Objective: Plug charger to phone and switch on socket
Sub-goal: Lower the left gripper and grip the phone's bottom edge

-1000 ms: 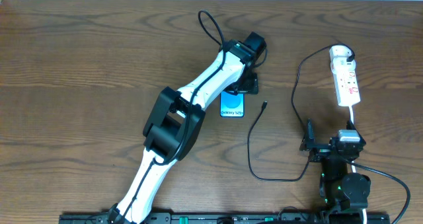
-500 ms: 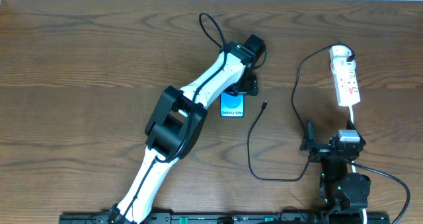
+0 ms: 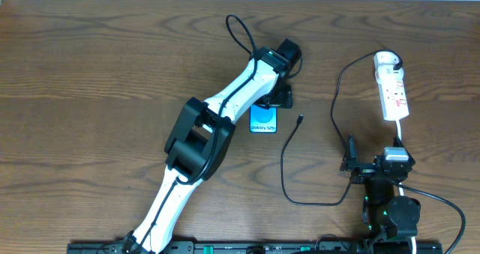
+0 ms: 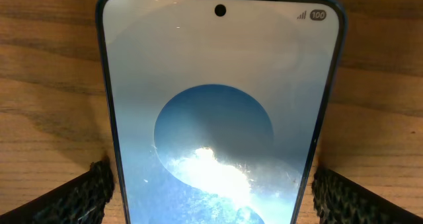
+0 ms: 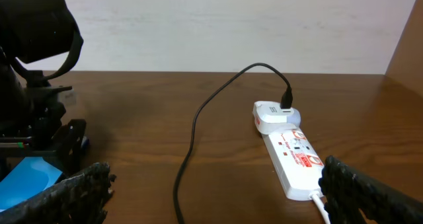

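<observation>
**1. Counter**: dark wood grain. It carries everything below.

**2. Left arm**: white and black, reaching from the 7 o'clock edge to the counter's middle.

**3. Socket**: white strip at 2 o'clock with red-marked switches facing up. The round plug head sits at its 12 o'clock end, and a black lead enters there.

**4. Left tool**: jaws wide apart, astride the phone, with one ribbed pad just beside each long edge. Whether either pad touches the casing cannot be told. Nothing is clamped.

**5. Right tool**: low at 5 o'clock, jaws wide apart and empty, looking toward the socket.

**6. Phone**: flat and screen up near the middle, its 12 o'clock end under the left tool. The port cannot be made out.

**7. Charger**: thin black lead running from the socket, looping toward 5 o'clock and back up.

**8. Plug**: the charger's free end, at 3 o'clock of the phone. It is near the phone but not touching it.

**Handling note (judgement):** The step in hand appears to be bracing the phone.
- Close the left tool squarely on both long edges, with only enough force to stop sliding. Keep the pads off the screen and any side buttons.
- Keep the phone flat on the counter so the port end does not lift.
- The right tool then needs to take the plug close behind its metal tip, so the tip does not droop, and align it with the port's axis before pushing.
- Slack in the loop should be kept, since a taut lead could drag the socket.
- The switches are untouched and come last.
</observation>
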